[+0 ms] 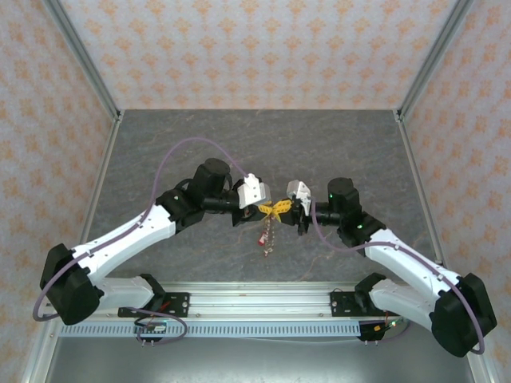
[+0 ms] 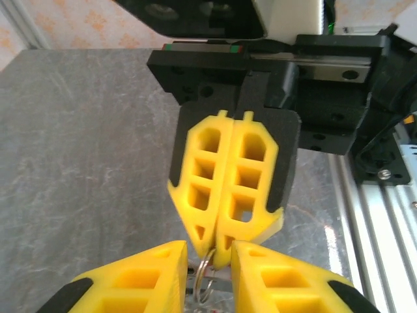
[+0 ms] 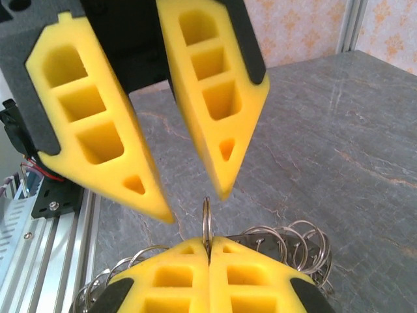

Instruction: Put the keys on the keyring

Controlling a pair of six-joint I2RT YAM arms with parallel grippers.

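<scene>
1. Nearest the right wrist camera is the right claw (image 3: 209, 248). Its fingers are pressed together and pinch the keyring (image 3: 206, 218) by a thin loop that stands up from the tips.
2. Directly opposite is the left claw (image 3: 195, 207), with its fingers spread. The pinched loop sits in line with the gap between them, at or just past their tips, and appears to touch neither.
3. The right wrist view shows that loop edge-on, so its flat plane runs along the seam of the right claw's fingers. The left claw's fingers face its two flat sides.
4. More wire loops (image 3: 287, 241) bunch on either side under the right claw. I cannot tell how they join the pinched loop.
5. From above, the two claws meet tip to tip over the middle of the table (image 1: 160, 144).
6. The keys (image 1: 267, 235), one with a red tag (image 1: 262, 237), trail in a short string from under the tips. The string's long axis points toward the arm bases. Whether it hangs free or touches the table is unclear.
7. My judgement is that the right claw is the holder and the left claw is the one free to act. Its next move depends on closing squarely across the loop's flat faces.
</scene>
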